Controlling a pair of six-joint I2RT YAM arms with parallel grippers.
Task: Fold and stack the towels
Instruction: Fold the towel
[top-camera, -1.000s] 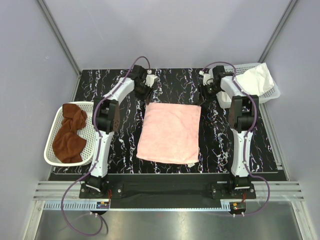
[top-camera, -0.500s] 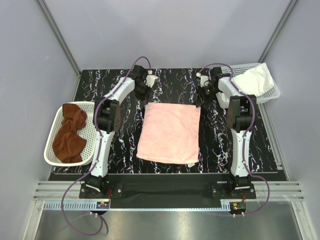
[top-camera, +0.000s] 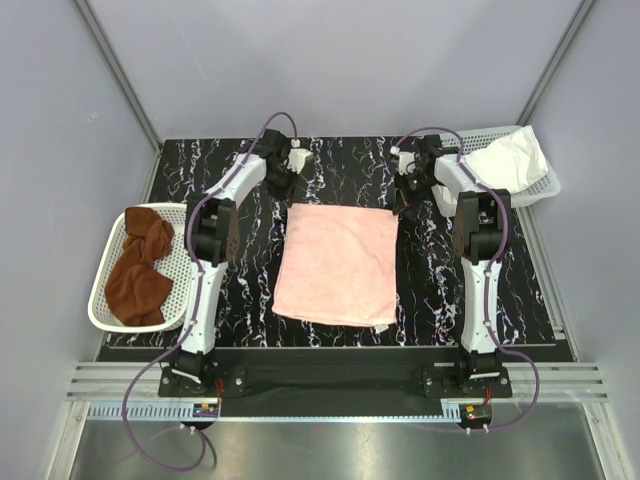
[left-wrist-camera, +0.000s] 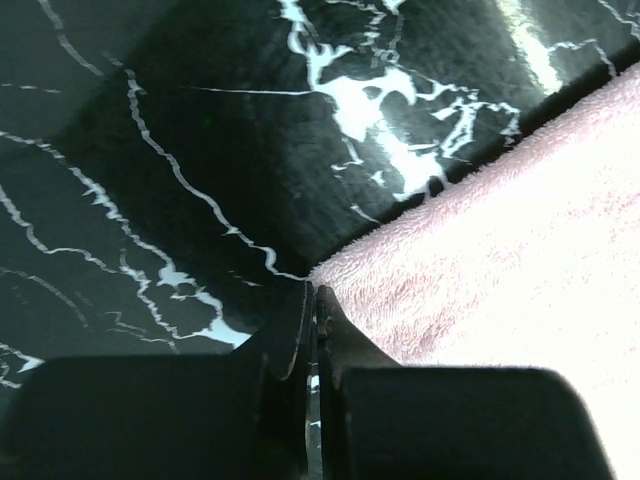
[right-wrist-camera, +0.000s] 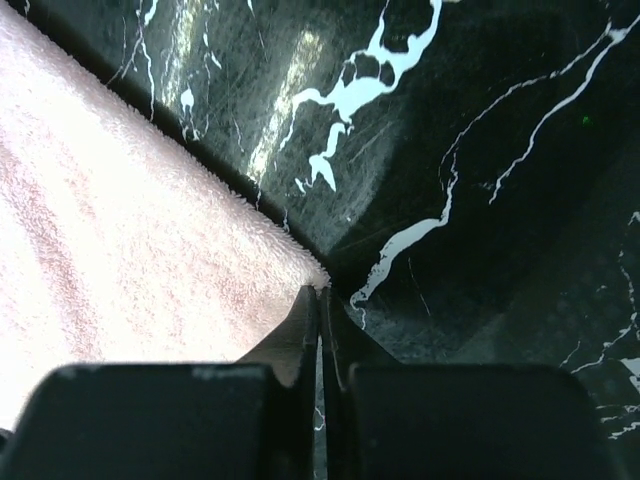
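— Top external, items: pale pink terry towel (top-camera: 338, 265) flat mid-counter (top-camera: 245, 300); rust-brown towel (top-camera: 140, 268) in left white mesh basket (top-camera: 100, 300); white towel (top-camera: 512, 155) in right white mesh basket (top-camera: 548, 185). Claws?

— Wrist views only: left claw (left-wrist-camera: 315, 300), right claw (right-wrist-camera: 320, 298), each closed tight, tips touching a far pink corner. Cannot tell whether cloth is pinched.

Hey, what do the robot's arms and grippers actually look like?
The left arm and right arm both have white links with black joints, bolted to a black base bar. A purple cable loops out from each base and runs up the arm. The left gripper and right gripper each have two black fingers tapering to thin tips.
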